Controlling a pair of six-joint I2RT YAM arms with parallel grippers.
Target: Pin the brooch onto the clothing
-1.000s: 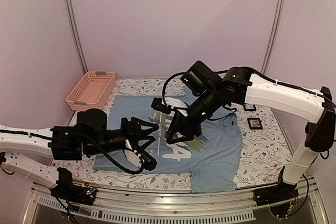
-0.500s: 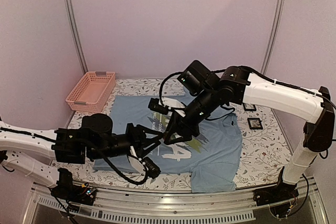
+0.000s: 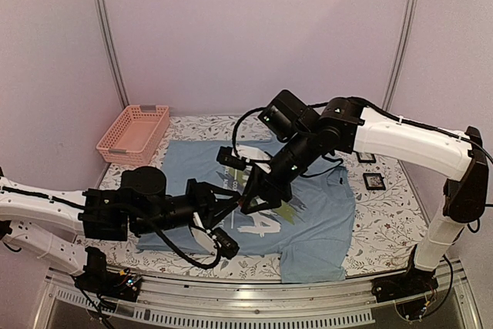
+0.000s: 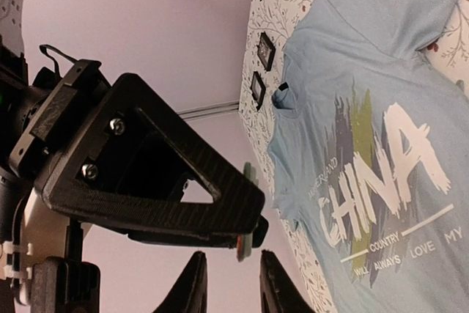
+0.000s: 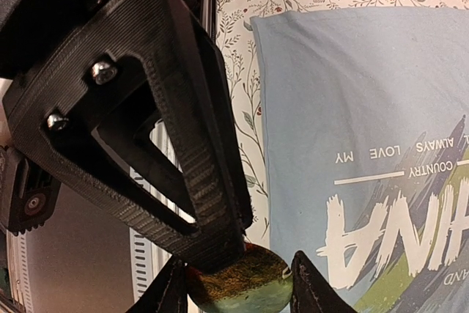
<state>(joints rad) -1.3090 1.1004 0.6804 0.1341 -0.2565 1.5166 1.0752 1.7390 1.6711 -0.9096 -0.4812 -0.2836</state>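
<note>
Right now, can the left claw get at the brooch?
Probably yes. The right claw holds the brooch at its tip, above the shirt. The open left claw is close beside it, with nothing between them. I cannot tell how much of the brooch is left free to grip.

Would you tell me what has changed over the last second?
The left gripper advanced rightward, closing in on the right gripper, which holds the brooch above the T-shirt. Nothing was grabbed or released; the T-shirt and pink basket stayed put.
</note>
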